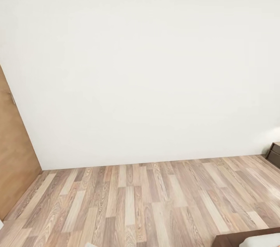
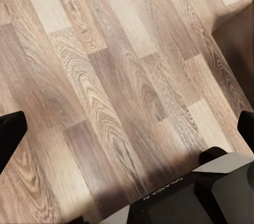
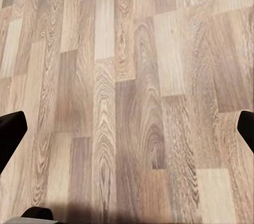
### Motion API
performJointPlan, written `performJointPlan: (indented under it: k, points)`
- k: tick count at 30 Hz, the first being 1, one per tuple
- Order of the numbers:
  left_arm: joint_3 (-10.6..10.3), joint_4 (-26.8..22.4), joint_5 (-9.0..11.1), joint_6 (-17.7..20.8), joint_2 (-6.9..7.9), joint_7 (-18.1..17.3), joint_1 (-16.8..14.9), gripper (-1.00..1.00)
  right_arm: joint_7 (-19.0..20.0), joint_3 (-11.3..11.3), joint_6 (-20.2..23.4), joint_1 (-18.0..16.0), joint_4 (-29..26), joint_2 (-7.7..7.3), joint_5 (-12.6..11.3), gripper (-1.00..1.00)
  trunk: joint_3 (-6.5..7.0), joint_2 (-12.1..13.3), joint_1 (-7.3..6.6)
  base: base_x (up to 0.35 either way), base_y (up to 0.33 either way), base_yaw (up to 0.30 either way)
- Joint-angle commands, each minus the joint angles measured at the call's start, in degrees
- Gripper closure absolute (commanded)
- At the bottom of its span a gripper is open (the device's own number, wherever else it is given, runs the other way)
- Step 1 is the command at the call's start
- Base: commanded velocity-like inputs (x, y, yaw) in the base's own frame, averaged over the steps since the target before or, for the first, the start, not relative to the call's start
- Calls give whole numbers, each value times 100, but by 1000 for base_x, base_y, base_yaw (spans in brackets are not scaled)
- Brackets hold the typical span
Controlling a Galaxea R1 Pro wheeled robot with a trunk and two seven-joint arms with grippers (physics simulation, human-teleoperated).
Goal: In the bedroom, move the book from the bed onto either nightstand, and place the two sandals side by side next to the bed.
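Observation:
I face a white bedroom wall (image 1: 147, 64) over a wood-plank floor (image 1: 136, 204). A corner of the bed (image 1: 258, 240), pale mattress on a dark brown frame, pokes in at the lower right of the head view. A dark brown nightstand (image 1: 274, 154) stands at the right edge against the wall. The book and the two sandals are out of view. My left gripper (image 2: 127, 131) is open above bare floor planks, its black fingertips (image 2: 10, 135) far apart. My right gripper (image 3: 127, 131) is open too, over bare floor, with nothing between its fingertips (image 3: 10, 134).
A brown door (image 1: 13, 161) runs along the left wall. Part of my own dark base (image 2: 196, 197) shows under the left gripper. Open plank floor stretches between the door and the bed corner.

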Motion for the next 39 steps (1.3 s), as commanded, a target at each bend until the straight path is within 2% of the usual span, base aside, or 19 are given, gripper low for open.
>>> performJointPlan:
  k: [1, 27, 39]
  points:
    - [47, 4, -60, -24, 1, -10, -2, -100, 26, -47, -31, -5, 4, 2, 61, -100, -2, -3, 5, 325, 19, 0]
    - [47, 5, -60, -24, 0, -10, -2, -100, 26, -47, -34, -5, 4, 2, 61, -100, -2, -3, 5, 328, 1, 0]
    - [49, 5, -60, -24, 0, -17, -2, -100, 26, -47, -36, -5, 4, 2, 66, -100, -2, -3, 5, 114, 0, 0]
